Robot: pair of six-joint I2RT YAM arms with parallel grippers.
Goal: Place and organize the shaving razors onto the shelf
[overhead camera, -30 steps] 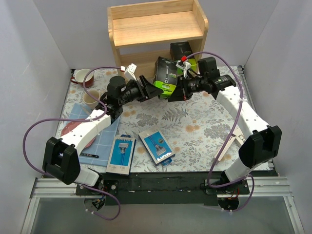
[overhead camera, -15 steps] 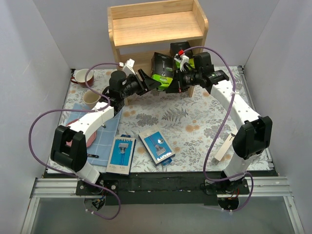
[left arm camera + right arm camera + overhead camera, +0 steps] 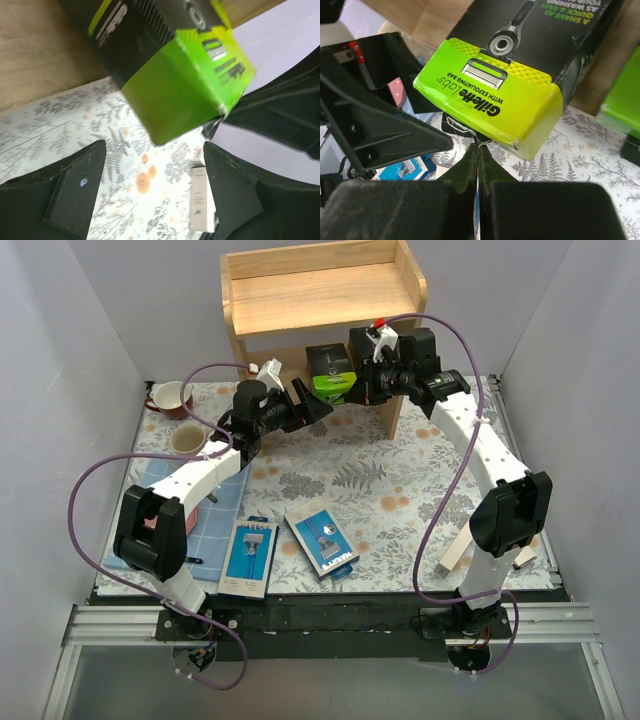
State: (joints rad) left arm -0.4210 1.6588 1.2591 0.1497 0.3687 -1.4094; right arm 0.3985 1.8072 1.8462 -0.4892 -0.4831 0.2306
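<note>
The wooden shelf (image 3: 320,302) stands at the back. My right gripper (image 3: 361,390) is shut on the thin hang tab of a black razor box with a lime-green end (image 3: 331,374), holding it at the lower tier's opening; its "Gillette Labs" end (image 3: 490,100) sits just above the shut fingers (image 3: 477,156). My left gripper (image 3: 317,409) is open and empty just below and left of that box (image 3: 190,90). A second black and green box (image 3: 625,100) is on the lower tier. Two blue packs (image 3: 249,556) (image 3: 322,542) lie near the front. A beige box (image 3: 458,545) lies at the right.
A red mug (image 3: 168,397) and a beige cup (image 3: 187,440) stand at the left. A blue cloth (image 3: 212,532) and a small dark-handled utensil (image 3: 190,558) lie at the front left. The shelf's side panel (image 3: 393,412) stands under my right wrist.
Both arms have moved back toward the shelf. The right gripper has carried the black and green box from above the table to the lower tier's opening, and the left gripper followed beside it.
</note>
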